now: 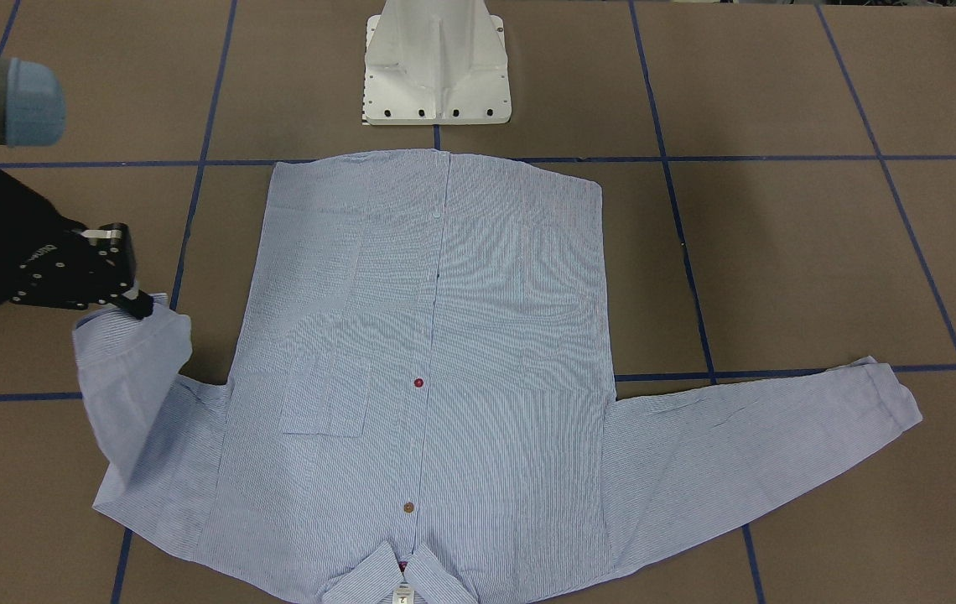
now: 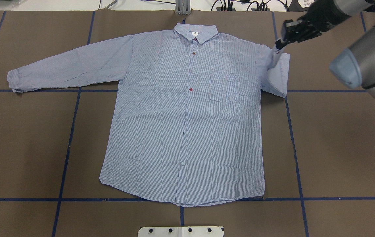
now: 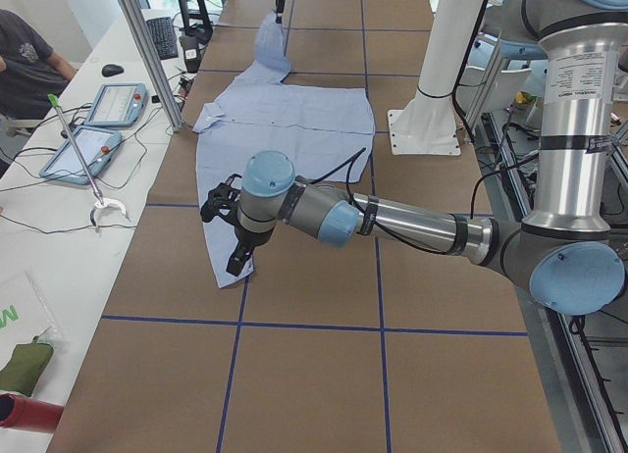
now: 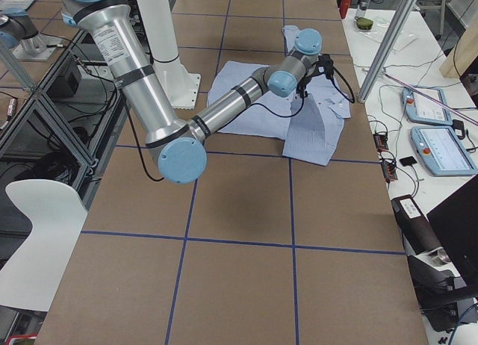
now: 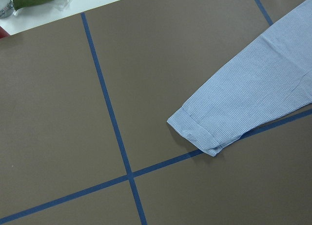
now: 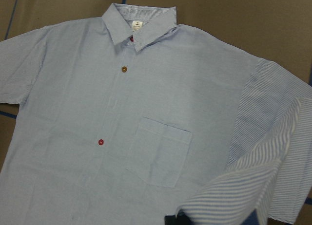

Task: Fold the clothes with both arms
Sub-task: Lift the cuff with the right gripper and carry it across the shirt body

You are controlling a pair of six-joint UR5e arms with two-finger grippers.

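Closest to the right wrist camera, filling the lower right of its frame, is the held cuff [image 6: 253, 181], raised off the cloth and curling over. We read the right gripper [image 2: 278, 44] as pinched onto it, its black tips meeting on the fabric in the upper right of the overhead view. The shirt [image 2: 187, 115] lies flat and front-up across the middle of the table [image 2: 338, 148]. In that view its collar [image 2: 195, 33] is at top centre and its hem [image 2: 181, 202] near the bottom. The held sleeve [image 2: 279, 75] is doubled on itself just beside the pocket [image 2: 223, 87] side of the shirt. So the rest of the shirt lies to the left of the right gripper in the overhead view. We judge that the fold calls for carrying the cuff that way, across the pocket.

The free sleeve [image 2: 65, 67] stretches flat toward the left edge, well apart from the right gripper, its long axis sloping slightly downward from shoulder to cuff. The left arm [image 3: 412, 223] is the nearer one for it. In the left-end view the left gripper [image 3: 235, 245] shows over that sleeve's end, though it may hang well above the cloth, since neither table-wide view catches it. Whether it is spread or pressed together we cannot tell. Its wrist camera shows only the free cuff [image 5: 200, 130] lying on the table, right of centre, with nothing touching it.
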